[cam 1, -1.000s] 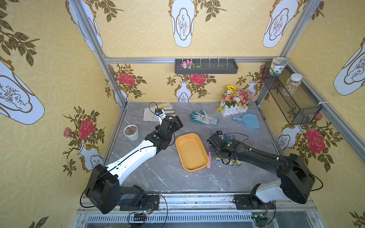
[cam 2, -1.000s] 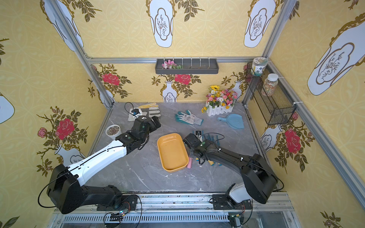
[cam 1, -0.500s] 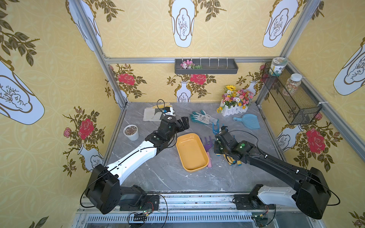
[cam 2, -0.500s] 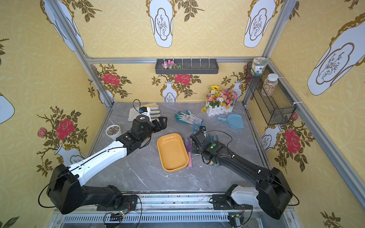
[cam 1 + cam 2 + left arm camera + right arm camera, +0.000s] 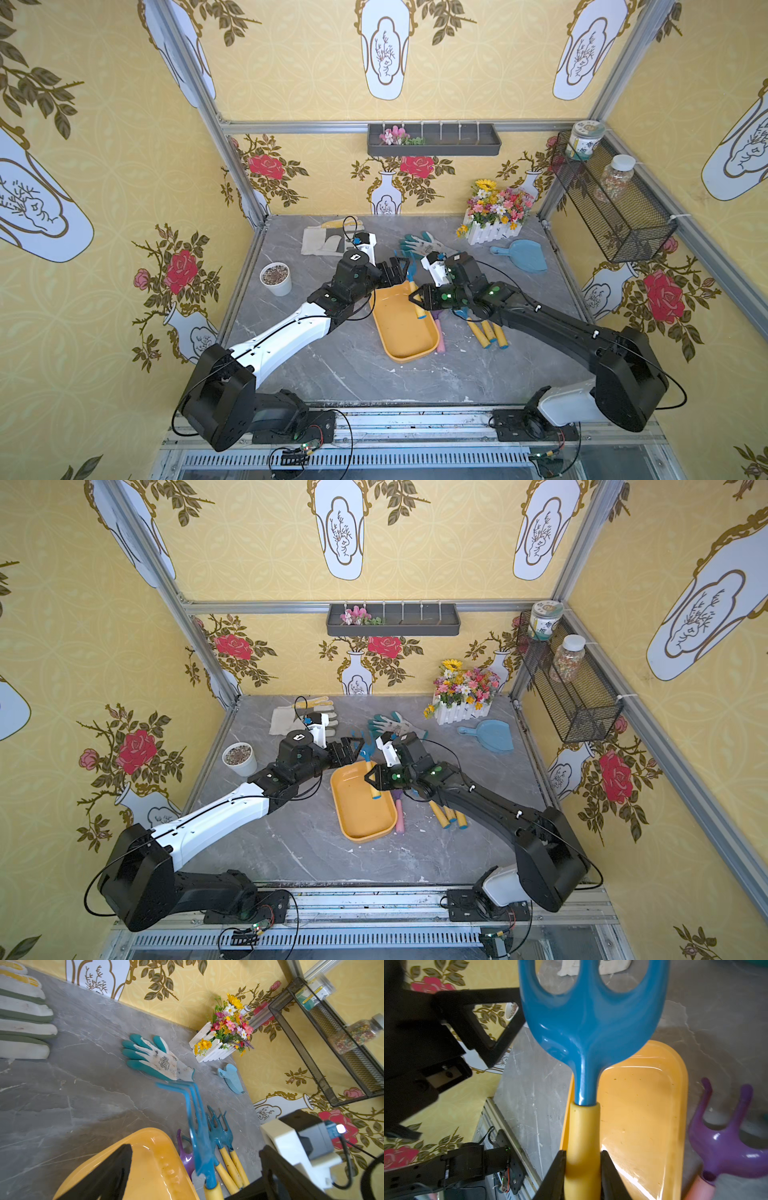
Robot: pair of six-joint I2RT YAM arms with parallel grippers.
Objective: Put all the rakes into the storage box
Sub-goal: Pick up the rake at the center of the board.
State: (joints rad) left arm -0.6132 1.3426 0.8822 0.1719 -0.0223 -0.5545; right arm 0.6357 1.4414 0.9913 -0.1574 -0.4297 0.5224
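The rake (image 5: 412, 277) (image 5: 367, 756) has a blue pronged head and a yellow handle. My right gripper (image 5: 417, 297) (image 5: 371, 778) is shut on the handle and holds it tilted above the far end of the storage box (image 5: 405, 336) (image 5: 361, 816), an orange-yellow tray on the grey table. In the right wrist view both fingers of the gripper (image 5: 583, 1159) press the handle of the rake (image 5: 587, 1022) over the tray (image 5: 643, 1115). My left gripper (image 5: 399, 268) (image 5: 195, 1147) stands open by the tray's far corner, with the rake's head (image 5: 197, 1126) just in front of its fingers.
A purple rake with a pink handle (image 5: 440, 332) and other yellow-handled tools (image 5: 486, 332) lie right of the tray. Teal gloves (image 5: 428, 245), white gloves (image 5: 328, 243), a flower box (image 5: 494, 216) and a blue dustpan (image 5: 523, 255) sit at the back; a white cup (image 5: 275, 278) stands left.
My right gripper has lifted the rake from the tools right of the tray and carried it left over the tray. My left gripper has swung toward the tray's far end.
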